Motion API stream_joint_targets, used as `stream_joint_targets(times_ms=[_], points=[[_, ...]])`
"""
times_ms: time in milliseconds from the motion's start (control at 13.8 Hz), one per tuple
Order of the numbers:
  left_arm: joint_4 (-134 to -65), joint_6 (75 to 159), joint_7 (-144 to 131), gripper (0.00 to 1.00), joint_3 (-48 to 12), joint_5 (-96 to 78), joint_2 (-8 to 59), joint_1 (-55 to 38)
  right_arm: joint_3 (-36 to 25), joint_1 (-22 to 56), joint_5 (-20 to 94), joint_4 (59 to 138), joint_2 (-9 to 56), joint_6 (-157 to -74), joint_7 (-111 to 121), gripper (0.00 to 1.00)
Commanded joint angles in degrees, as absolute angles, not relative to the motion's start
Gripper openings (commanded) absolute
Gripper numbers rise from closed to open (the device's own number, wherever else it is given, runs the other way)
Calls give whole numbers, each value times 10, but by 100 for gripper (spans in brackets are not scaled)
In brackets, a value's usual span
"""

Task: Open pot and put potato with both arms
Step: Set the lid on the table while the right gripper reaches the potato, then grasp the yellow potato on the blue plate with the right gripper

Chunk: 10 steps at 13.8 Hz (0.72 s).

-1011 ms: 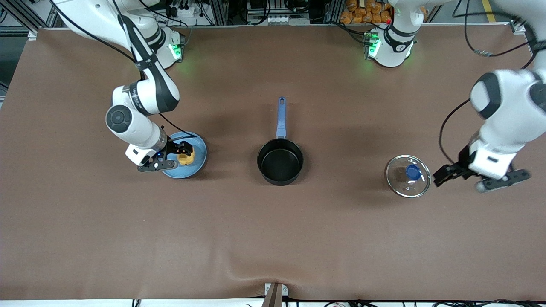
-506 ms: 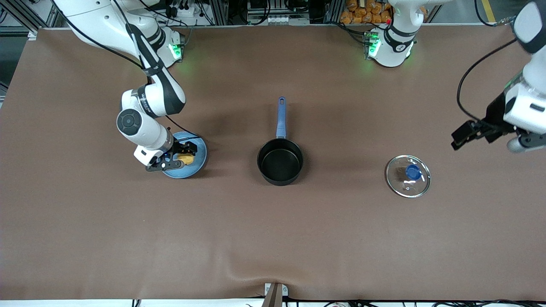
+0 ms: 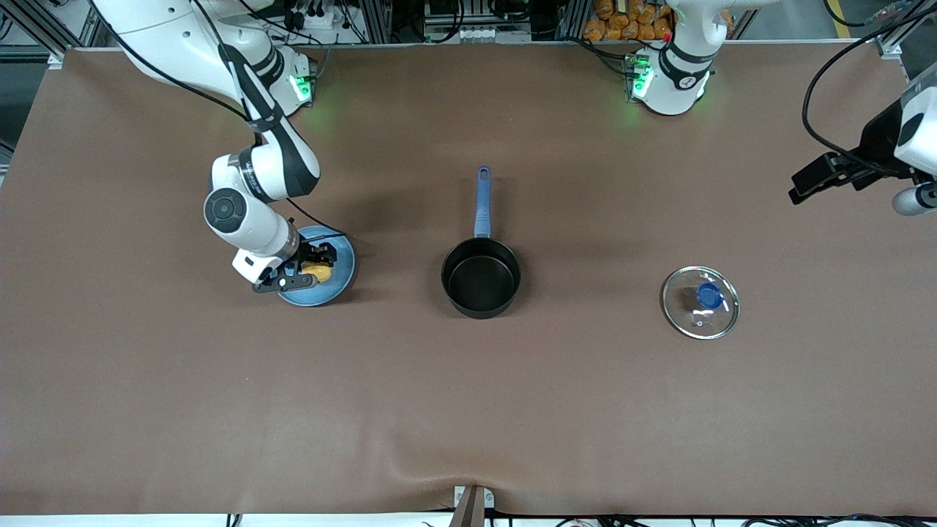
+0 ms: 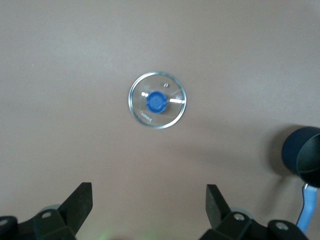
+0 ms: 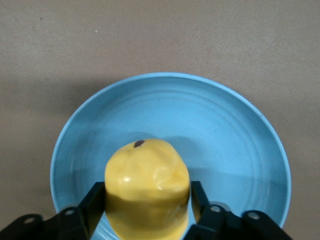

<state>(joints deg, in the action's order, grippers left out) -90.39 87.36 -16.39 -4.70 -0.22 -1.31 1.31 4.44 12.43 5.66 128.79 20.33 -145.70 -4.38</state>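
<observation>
The black pot (image 3: 481, 278) stands open mid-table, its blue handle (image 3: 482, 201) pointing toward the robots' bases. Its glass lid (image 3: 700, 302) with a blue knob lies flat on the table toward the left arm's end; it also shows in the left wrist view (image 4: 157, 100). The yellow potato (image 3: 319, 272) sits on a blue plate (image 3: 322, 294). My right gripper (image 3: 316, 267) is down on the plate, closing on the potato (image 5: 147, 185), with a finger on each side. My left gripper (image 3: 809, 183) is open and empty, up in the air over the table's left-arm end, away from the lid.
The blue plate (image 5: 200, 125) lies toward the right arm's end, beside the pot. The pot's rim (image 4: 305, 160) shows at the edge of the left wrist view. Brown cloth covers the table; the arm bases stand along its far edge.
My left gripper has risen from beside the lid and swung away toward the bases' side of the table. My right gripper has settled lower around the potato on the plate.
</observation>
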Motion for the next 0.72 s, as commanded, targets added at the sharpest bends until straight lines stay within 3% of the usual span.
stream_joint_targets(times_ms=[0, 72, 144, 650], points=[[-878, 833, -154, 100, -40, -15, -10, 5, 41, 134, 55, 1295, 207, -1470, -14, 24], [-875, 833, -152, 100, -43, -14, -10, 6, 41, 134, 55, 1292, 206, -1464, -18, 9], [-868, 833, -147, 100, -41, -17, -12, 9, 41, 133, 56, 1286, 203, -1452, -20, 1], [-868, 838, -147, 100, -40, -25, -4, 6, 45, 146, 61, 1180, 191, -1312, -82, 0]])
